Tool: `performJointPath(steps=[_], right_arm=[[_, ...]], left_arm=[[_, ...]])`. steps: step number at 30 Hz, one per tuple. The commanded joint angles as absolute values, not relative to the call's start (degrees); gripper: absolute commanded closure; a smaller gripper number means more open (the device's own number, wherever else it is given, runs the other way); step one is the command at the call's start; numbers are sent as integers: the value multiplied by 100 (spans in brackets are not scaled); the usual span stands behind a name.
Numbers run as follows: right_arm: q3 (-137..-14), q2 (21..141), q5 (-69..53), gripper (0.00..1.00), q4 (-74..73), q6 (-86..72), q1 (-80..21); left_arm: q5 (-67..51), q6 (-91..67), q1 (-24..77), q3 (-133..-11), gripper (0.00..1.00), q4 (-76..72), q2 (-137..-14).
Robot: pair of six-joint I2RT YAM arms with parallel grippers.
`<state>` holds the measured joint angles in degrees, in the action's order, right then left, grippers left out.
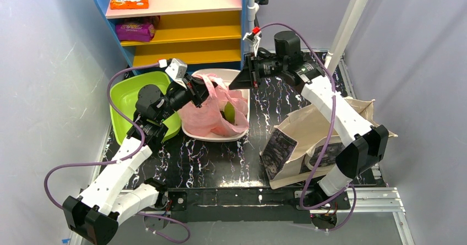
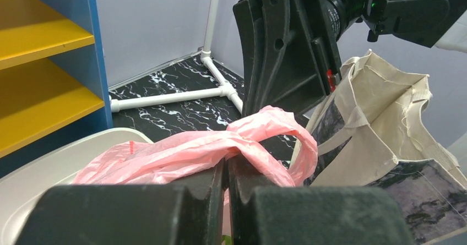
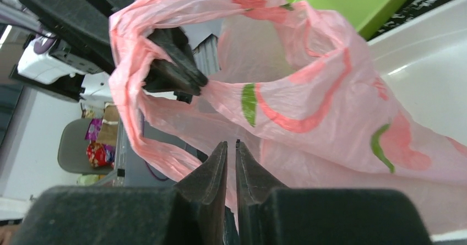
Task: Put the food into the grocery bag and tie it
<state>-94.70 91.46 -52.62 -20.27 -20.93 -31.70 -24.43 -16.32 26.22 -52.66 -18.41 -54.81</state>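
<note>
The pink grocery bag [image 1: 212, 110] lies slumped in a white tray [image 1: 242, 130]. A pale green round piece of the food [image 1: 229, 112] shows through its open side; the orange fruit is hidden. My left gripper [image 1: 201, 85] is shut on a loop handle of the bag [image 2: 182, 157], pinched at the fingertips, and shows in the right wrist view [image 3: 187, 79] with the handle wrapped round it. My right gripper [image 1: 235, 83] hangs just right of the bag, jaws shut with only a hairline gap [image 3: 230, 145], the bag's printed wall [image 3: 308, 91] right behind the tips. Nothing is clearly clamped in it.
A lime green bin [image 1: 129, 99] sits left of the tray. A beige canvas tote [image 1: 308, 137] with a dark printed panel lies at the right. A blue and yellow shelf [image 1: 182, 36] with snack packets stands at the back, with a white pole [image 1: 352, 14] beside it.
</note>
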Motion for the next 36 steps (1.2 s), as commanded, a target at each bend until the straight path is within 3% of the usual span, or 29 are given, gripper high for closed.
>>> performJointPath(steps=[1, 10, 17, 27, 36], right_arm=[[-9428, 9009, -5642, 84, -1629, -1803, -3441], [-9323, 8990, -5720, 84, -1356, -1680, -3873], [-9492, 9122, -6008, 67, -1205, -1758, -3927], [-9469, 9109, -6308, 55, -1161, -1586, -4052], [-9639, 9284, -5492, 47, -810, -1864, -4315]], left_arm=[[-2605, -1726, 2619, -5408, 100, -1961, -5406], [-2655, -1776, 2620, -5474, 100, -1796, -5352], [-2562, -1809, 2619, -5490, 100, -1722, -5331], [-2276, -1964, 2619, -5717, 100, -1415, -5347], [-2121, -2078, 2619, -5644, 100, -1467, -5236]])
